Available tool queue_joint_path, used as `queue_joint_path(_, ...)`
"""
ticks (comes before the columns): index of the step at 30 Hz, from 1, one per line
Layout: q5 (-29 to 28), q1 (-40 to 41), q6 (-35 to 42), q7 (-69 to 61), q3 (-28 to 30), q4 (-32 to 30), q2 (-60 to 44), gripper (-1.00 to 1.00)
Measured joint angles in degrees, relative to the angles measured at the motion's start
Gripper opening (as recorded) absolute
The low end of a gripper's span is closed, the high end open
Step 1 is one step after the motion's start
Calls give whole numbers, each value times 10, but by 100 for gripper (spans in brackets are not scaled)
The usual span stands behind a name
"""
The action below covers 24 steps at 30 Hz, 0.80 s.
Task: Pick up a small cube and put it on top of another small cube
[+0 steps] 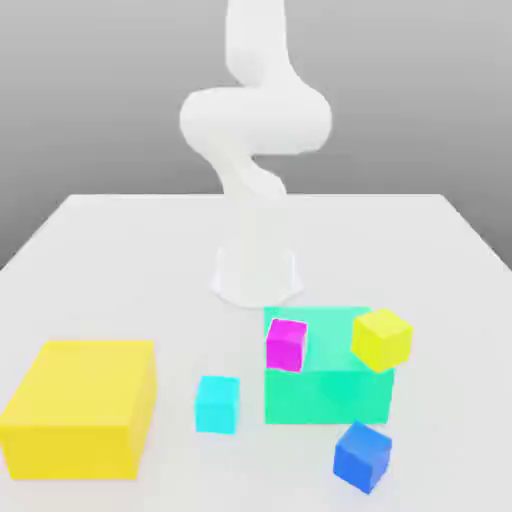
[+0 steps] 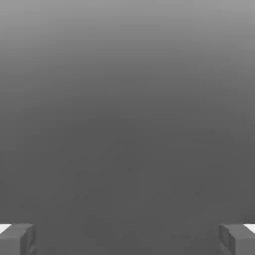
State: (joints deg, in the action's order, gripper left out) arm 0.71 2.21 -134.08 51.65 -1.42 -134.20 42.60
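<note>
The small cyan cube (image 1: 217, 404) rests on the white table (image 1: 120, 250), between the large yellow block and the green-teal block. At the upper right corner of the green-teal block, the small yellow cube (image 1: 381, 338) looks tilted. The white arm (image 1: 255, 120) rises from its base at the table's middle and bends upward out of the picture. In the hand view my gripper (image 2: 127, 240) is open, its two grey fingertips (image 2: 17, 239) far apart with nothing between them against a plain grey background.
A large yellow block (image 1: 80, 405) stands at the exterior view's front left. The big green-teal block (image 1: 330, 392) carries a magenta small cube (image 1: 287, 343) at its left edge. A darker blue small cube (image 1: 362, 456) lies in front of it.
</note>
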Motion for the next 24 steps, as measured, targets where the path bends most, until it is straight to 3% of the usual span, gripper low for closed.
queue_joint_path(24, 28, 191, -222, 588, -139, -232, -309, 0)
